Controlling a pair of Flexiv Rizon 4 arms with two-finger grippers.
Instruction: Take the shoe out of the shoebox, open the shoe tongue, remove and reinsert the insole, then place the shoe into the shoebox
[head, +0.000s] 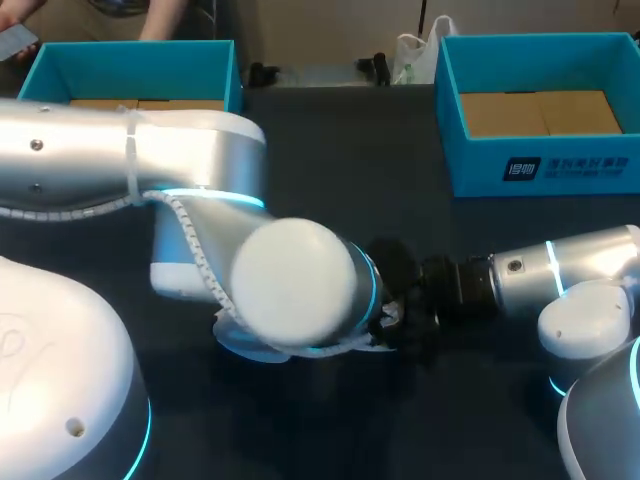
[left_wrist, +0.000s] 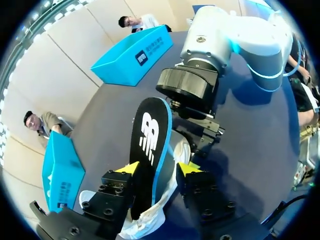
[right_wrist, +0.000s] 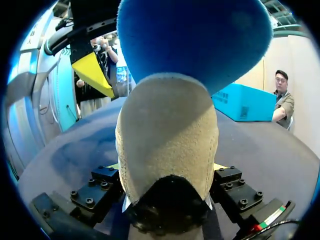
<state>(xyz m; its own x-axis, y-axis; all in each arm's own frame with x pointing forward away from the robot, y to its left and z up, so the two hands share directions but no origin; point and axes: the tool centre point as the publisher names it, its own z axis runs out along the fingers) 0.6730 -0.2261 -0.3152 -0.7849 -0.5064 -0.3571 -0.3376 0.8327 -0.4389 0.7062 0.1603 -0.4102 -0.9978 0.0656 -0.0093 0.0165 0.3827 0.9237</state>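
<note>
A black insole (left_wrist: 149, 142) with a blue edge stands upright between the yellow fingertips of my left gripper (left_wrist: 159, 169), which is shut across its width. Its lower end goes into the white shoe (left_wrist: 150, 220) beneath. My right gripper (right_wrist: 165, 170) is shut on the shoe's beige suede heel (right_wrist: 167, 135), with one finger on each side. The insole's blue underside (right_wrist: 195, 40) rises above that heel. In the head view my left arm (head: 290, 285) hides the shoe and my left gripper. My right gripper (head: 405, 305) meets it from the right.
One open teal shoebox (head: 540, 110) stands at the back right of the dark table (head: 350, 150). Another teal shoebox (head: 130, 70) stands at the back left. Both show a brown cardboard floor.
</note>
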